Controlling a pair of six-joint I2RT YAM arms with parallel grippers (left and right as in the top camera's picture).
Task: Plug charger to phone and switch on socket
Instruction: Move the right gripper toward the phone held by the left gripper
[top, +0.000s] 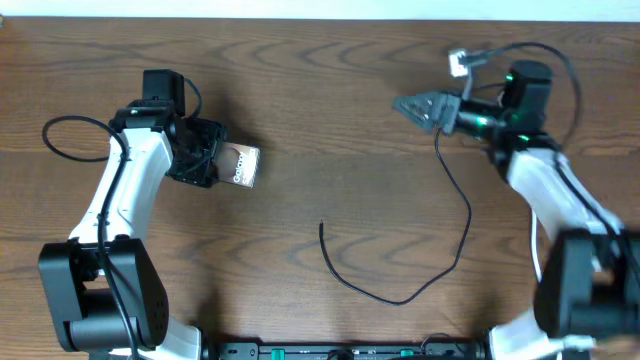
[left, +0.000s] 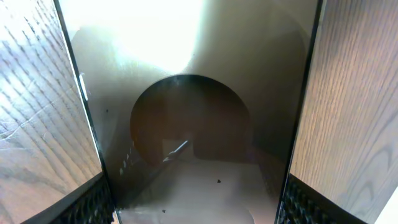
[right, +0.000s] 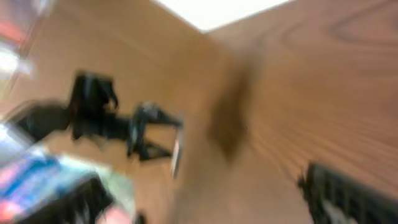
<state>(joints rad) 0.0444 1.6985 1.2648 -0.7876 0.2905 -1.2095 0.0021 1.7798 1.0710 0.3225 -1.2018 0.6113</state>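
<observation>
The phone (top: 244, 165), a dark slab with white "Galaxy" lettering, sits left of centre with my left gripper (top: 222, 160) shut on its near end. In the left wrist view the phone (left: 186, 124) fills the gap, its edges against both fingers (left: 93, 205). The charger (top: 462, 235), a thin black cable, loops across the table to its plug tip (top: 321, 228); its other end runs up beside my right gripper (top: 418, 106). That gripper is open, pointing left, with nothing between its jaws. The socket is out of view.
A small white connector (top: 459, 62) on a black lead hangs above the table at the back right, beside the right gripper. The right wrist view is blurred; it shows the left arm (right: 106, 118) far across the wooden table (right: 323, 81).
</observation>
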